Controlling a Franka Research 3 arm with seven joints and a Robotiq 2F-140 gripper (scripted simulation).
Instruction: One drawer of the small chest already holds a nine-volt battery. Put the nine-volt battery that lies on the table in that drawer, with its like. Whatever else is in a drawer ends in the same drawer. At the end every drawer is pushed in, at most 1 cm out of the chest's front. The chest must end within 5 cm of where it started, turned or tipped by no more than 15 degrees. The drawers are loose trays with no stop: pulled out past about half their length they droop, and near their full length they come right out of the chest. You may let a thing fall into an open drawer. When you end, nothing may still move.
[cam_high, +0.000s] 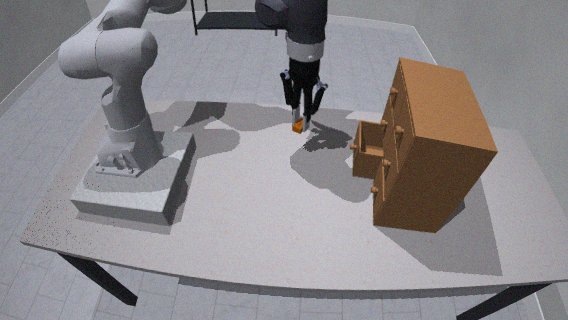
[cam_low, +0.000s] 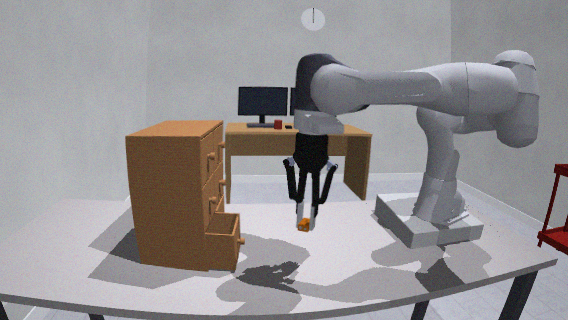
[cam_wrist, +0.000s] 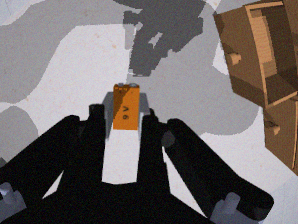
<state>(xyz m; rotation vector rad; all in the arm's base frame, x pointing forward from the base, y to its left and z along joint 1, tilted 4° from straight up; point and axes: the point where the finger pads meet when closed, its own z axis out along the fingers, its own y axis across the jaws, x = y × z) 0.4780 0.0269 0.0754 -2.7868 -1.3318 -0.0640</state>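
End effector (cam_low: 306, 223) around lifted nine-volt battery (cam_low: 303, 225).

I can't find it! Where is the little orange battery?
In the exterior view the battery is pinched in the gripper, lifted above the table, right of the open bottom drawer.

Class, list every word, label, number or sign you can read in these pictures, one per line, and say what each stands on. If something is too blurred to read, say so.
Only one label can be read in these views.
Nine-volt battery, held in the gripper: "9V" in small dark print on its orange face.
Wall clock: a single dark hand, no numerals visible.
Chest: plain wood, no label.
Monitor on the far desk: dark screen, nothing shown.
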